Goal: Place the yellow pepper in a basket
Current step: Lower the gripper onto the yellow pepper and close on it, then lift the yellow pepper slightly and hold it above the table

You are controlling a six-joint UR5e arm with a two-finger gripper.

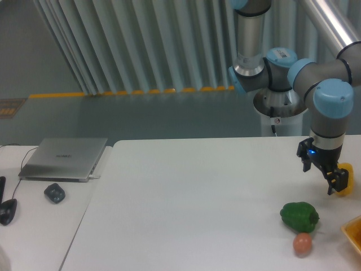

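The yellow pepper [347,179] is at the far right of the table, partly hidden behind a dark finger. My gripper [339,182] points down and is wide open, holding nothing, well above the table. Only an orange-yellow corner of the basket [354,232] with its pale rim shows at the right edge, below and in front of the gripper.
A green pepper [299,216] lies in front of the gripper, with a small reddish-orange round item [302,243] just in front of it. A closed laptop [63,158], a mouse [54,193] and cables sit on the side table at the left.
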